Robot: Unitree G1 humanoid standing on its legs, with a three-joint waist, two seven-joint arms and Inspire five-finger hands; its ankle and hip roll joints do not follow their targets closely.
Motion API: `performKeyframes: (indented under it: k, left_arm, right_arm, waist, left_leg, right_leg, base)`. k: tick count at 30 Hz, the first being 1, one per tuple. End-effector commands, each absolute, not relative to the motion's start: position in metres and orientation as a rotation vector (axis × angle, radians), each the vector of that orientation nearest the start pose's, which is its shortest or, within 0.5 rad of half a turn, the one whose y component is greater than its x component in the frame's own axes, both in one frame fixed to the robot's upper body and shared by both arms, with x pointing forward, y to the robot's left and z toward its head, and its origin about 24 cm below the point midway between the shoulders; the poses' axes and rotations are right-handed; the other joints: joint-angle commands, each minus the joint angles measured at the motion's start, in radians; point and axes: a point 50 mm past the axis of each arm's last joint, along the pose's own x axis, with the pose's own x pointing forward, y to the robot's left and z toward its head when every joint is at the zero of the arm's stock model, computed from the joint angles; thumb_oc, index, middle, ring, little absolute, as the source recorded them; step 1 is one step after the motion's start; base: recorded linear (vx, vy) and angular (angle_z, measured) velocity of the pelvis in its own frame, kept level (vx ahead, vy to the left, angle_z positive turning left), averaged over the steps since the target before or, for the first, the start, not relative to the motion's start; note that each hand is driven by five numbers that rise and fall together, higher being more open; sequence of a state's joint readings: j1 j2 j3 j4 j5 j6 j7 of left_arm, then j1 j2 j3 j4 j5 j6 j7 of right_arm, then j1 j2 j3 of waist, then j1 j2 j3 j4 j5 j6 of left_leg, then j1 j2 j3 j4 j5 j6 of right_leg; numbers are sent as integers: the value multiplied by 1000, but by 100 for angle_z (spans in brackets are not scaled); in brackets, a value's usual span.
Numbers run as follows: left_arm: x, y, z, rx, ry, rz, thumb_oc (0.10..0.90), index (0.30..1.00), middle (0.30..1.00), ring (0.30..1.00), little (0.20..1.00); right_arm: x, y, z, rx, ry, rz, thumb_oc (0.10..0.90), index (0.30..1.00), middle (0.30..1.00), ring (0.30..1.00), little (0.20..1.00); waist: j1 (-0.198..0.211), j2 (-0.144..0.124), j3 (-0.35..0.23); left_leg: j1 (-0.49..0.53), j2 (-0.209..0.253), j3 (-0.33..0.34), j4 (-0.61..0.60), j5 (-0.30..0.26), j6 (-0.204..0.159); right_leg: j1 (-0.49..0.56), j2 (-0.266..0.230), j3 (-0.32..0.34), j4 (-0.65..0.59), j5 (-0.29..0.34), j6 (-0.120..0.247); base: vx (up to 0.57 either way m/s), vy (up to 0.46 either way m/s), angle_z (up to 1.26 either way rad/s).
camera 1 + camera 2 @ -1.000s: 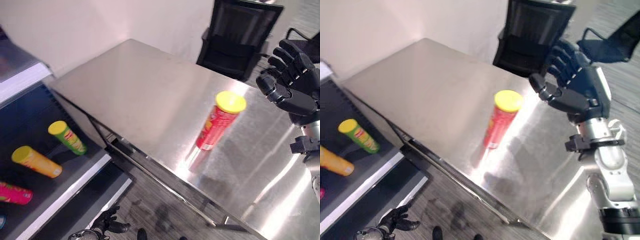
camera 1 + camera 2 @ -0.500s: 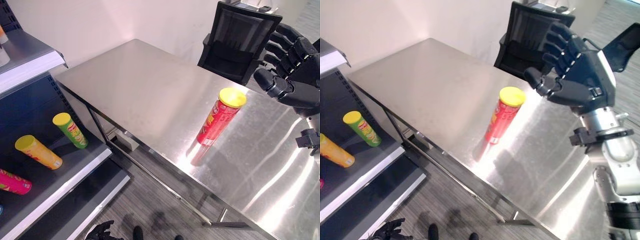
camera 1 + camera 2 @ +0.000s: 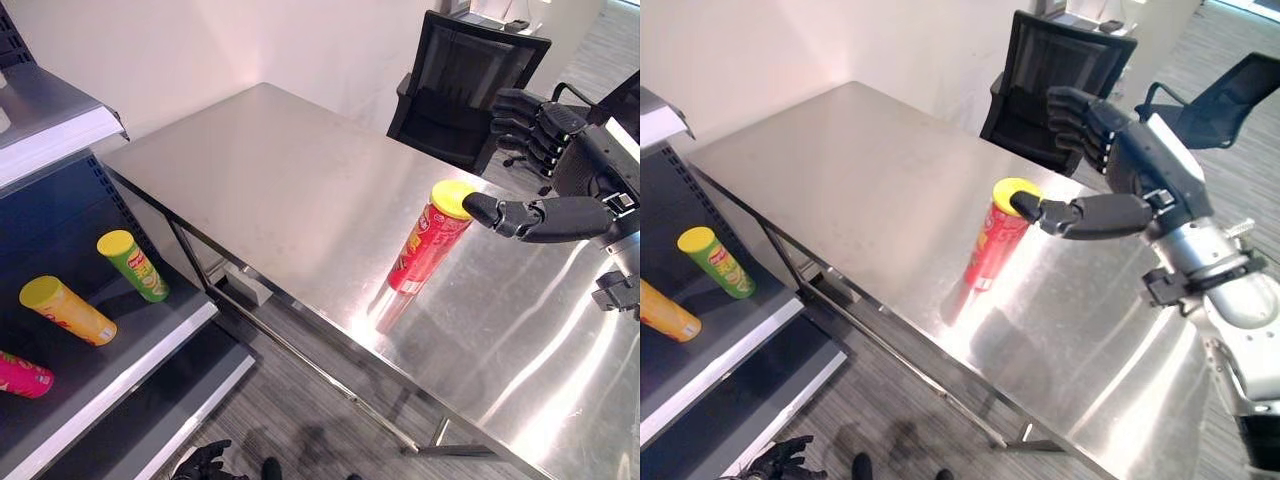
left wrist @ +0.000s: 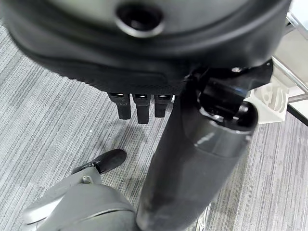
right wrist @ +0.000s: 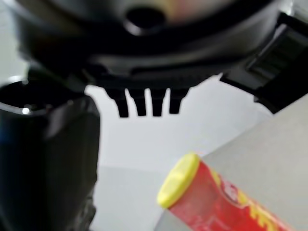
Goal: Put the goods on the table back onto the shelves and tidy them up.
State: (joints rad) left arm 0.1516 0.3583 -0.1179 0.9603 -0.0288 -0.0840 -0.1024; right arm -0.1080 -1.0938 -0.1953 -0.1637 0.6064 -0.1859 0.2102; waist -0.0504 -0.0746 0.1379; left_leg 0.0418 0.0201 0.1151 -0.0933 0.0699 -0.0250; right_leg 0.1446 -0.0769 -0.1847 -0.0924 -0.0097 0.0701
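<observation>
Shelves (image 3: pixel 150 345) low at the left carry a green can (image 3: pixel 133 265), an orange can (image 3: pixel 67 311) and a pink can (image 3: pixel 22 374), with the left hand (image 3: pixel 205 464) relaxed near the floor below. Farther off, the red can (image 3: pixel 430 238) with a yellow lid stands upright on the steel table (image 3: pixel 290 190). The right hand (image 3: pixel 1110 170) is spread wide at its top, thumb by the lid, fingers apart behind it, before a black chair (image 3: pixel 465 80).

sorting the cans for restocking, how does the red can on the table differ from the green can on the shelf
The red can stands upright on the steel table, with the right hand open beside its lid; the green can stands upright on the dark shelf, with no hand near it. The bodies differ in colour, red against green. Both are tall tubes with yellow lids.
</observation>
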Motion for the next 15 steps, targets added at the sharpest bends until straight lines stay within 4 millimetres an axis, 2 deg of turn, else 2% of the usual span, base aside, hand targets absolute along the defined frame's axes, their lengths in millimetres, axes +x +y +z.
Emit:
performKeyframes:
  k: [1,15]
  left_arm:
    - [111,264,-131,357,959,-68,800,900,900,900,900]
    - [111,263,-132,340,960,-46,800,900,900,900,900]
  right_arm:
    - [242,-278,284,-624,-649,195,800,900,900,900,900]
    - [255,-283,257,-659,-480,228,800,900,900,900,900]
  waist:
    - [46,1,-70]
    - [63,-6,-67]
  left_leg:
    - [49,108,52,6,-91,-78]
    - [43,107,38,6,-85,-83]
  right_leg:
    - [-64,-71,-34,5,35,105]
    - [-50,-76,-62,5,29,104]
  base:
    - [0,0,0]
    - [3,-3,5]
